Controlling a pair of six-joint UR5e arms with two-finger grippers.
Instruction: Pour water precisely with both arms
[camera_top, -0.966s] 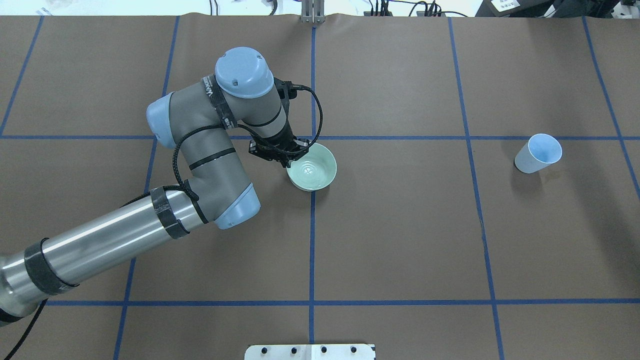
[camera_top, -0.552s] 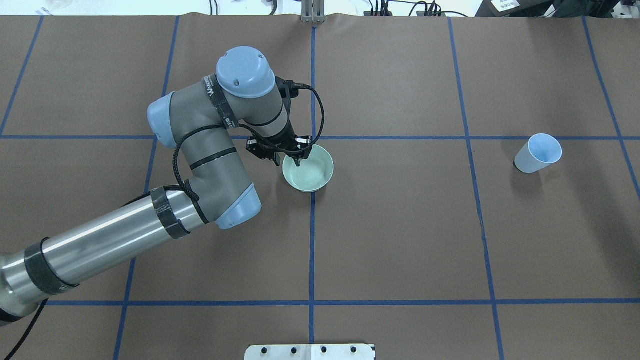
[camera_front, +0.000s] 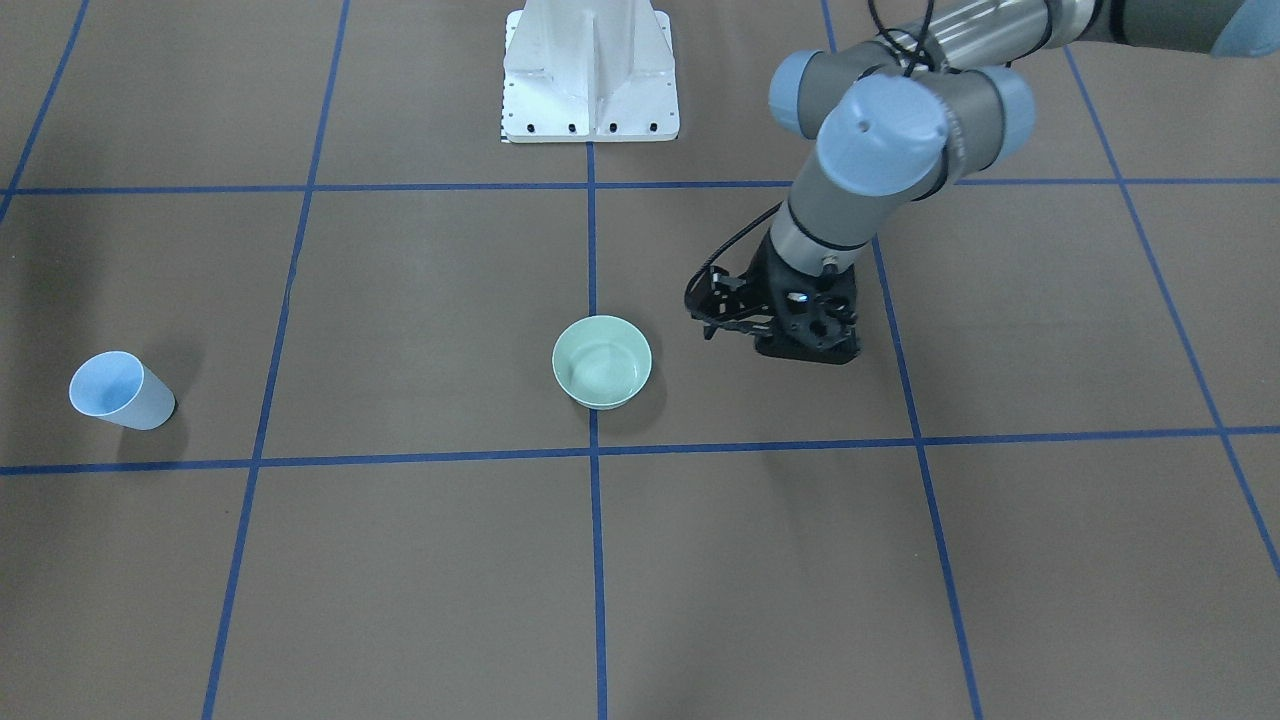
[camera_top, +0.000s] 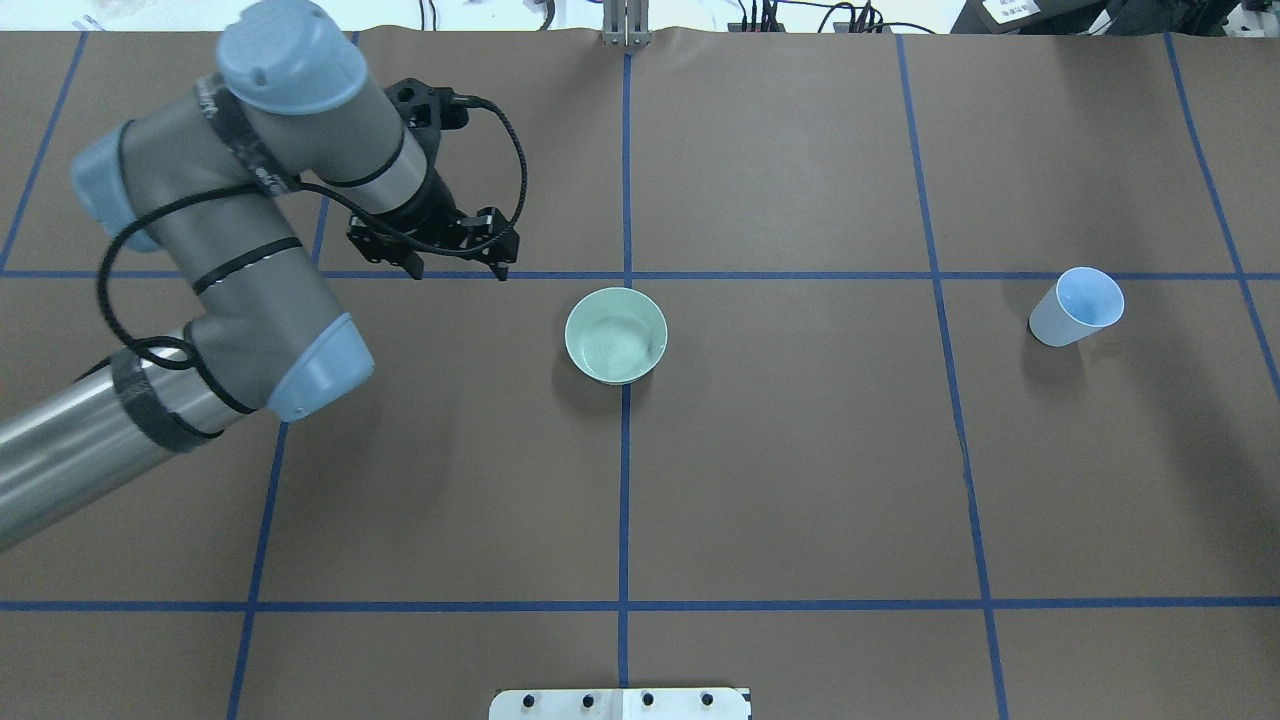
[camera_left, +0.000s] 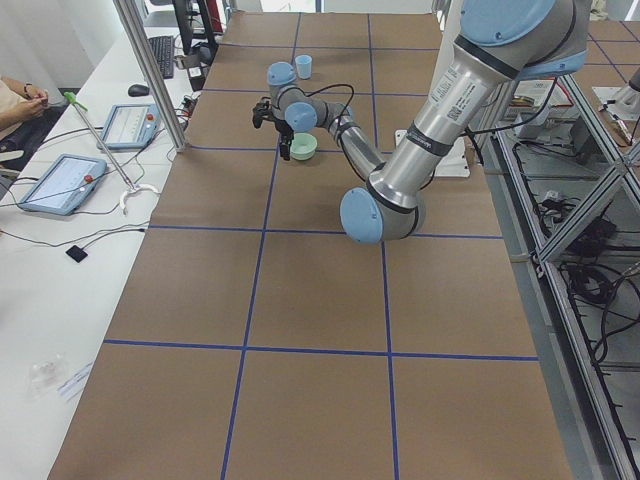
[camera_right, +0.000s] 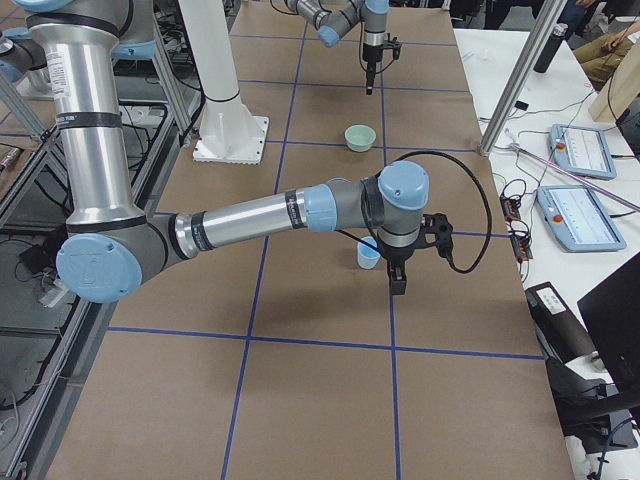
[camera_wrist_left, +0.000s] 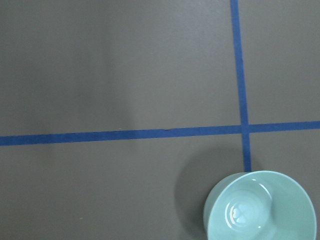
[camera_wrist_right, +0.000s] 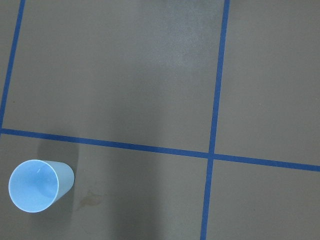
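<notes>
A pale green bowl (camera_top: 615, 335) stands upright at the table's middle, on a blue tape line; it also shows in the front view (camera_front: 601, 361) and the left wrist view (camera_wrist_left: 260, 207). My left gripper (camera_top: 457, 268) hangs open and empty above the table, to the bowl's left and a little farther from me, apart from it. A light blue cup (camera_top: 1078, 305) stands alone at the right, also seen in the right wrist view (camera_wrist_right: 37, 185). My right gripper (camera_right: 397, 282) shows only in the exterior right view, high up near the cup; I cannot tell whether it is open.
The brown table cover carries a grid of blue tape lines (camera_top: 625, 500). The white bolted pedestal (camera_front: 590, 75) stands at the table's near edge. A faint stain (camera_wrist_right: 92, 200) lies beside the cup. Side benches hold tablets (camera_right: 580, 150) and cables.
My left gripper held the bowl's rim with the bowl tilted, set it flat, then let go and moved up and away to the left. The cup has not moved.
</notes>
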